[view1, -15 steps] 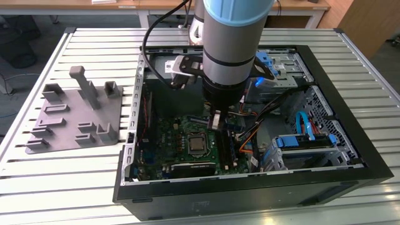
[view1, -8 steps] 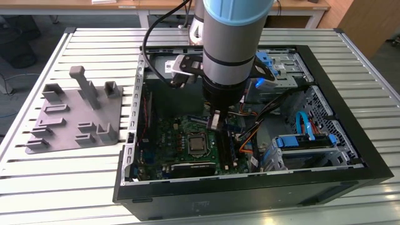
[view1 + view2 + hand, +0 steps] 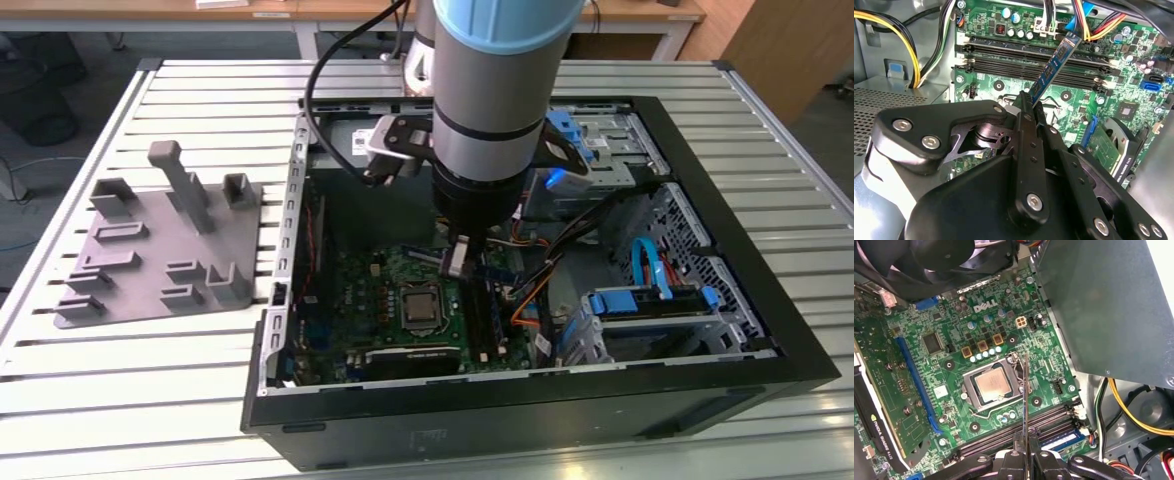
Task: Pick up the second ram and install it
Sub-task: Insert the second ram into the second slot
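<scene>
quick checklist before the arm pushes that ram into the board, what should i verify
1. Grip: the claw is shut on the second ram in both wrist views: ok.
2. Ram not yet seated: it hangs over the motherboard, in no slot: ok.
3. Free memory slots: empty black ones show: ok.
4. Ram lined up with a slot: cannot tell.
5. Slot latches open: cannot tell.
6. The cables off the slots: they run close to the slots' end: cannot tell.
</scene>
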